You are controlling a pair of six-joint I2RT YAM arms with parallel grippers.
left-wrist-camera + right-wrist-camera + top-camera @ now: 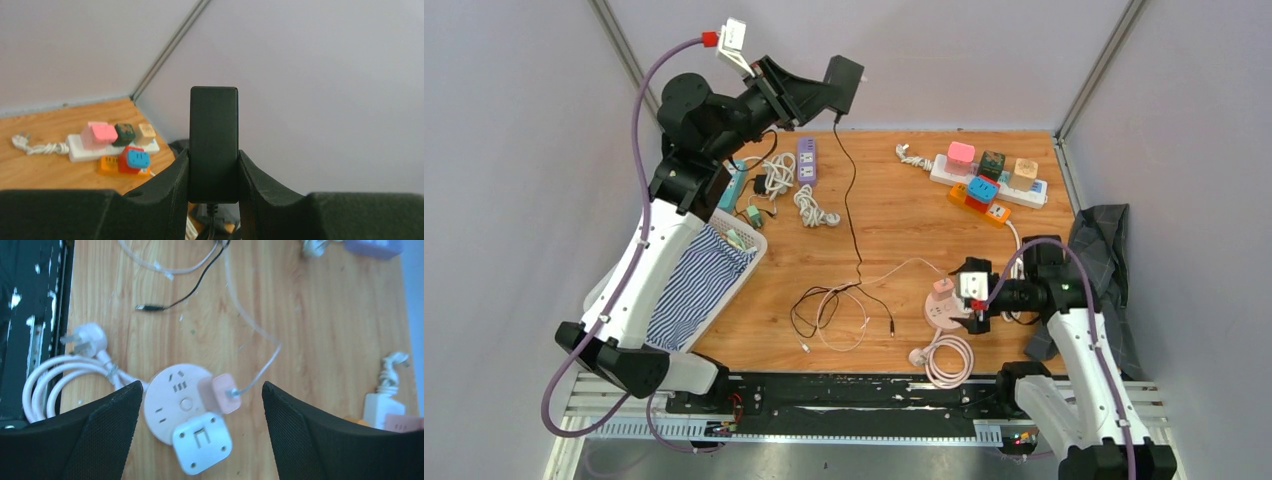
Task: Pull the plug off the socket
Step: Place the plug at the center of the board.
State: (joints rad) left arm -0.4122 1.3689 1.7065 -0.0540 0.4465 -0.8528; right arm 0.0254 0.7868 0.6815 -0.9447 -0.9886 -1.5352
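Top external: left arm (669, 240) high, left gripper (821, 97) around black adapter (846, 80).

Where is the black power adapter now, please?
Top view: the black power adapter is clamped in the left gripper, high above the far left of the table.

Stretches the left arm (659, 260) up and back, elbow bent high, with the left gripper (832, 92) clamped on a black adapter (213, 130) in the air. Reaches the right arm (1086, 345) low and leftward, right gripper (200, 387) slanting down, jaws spread wide, empty.
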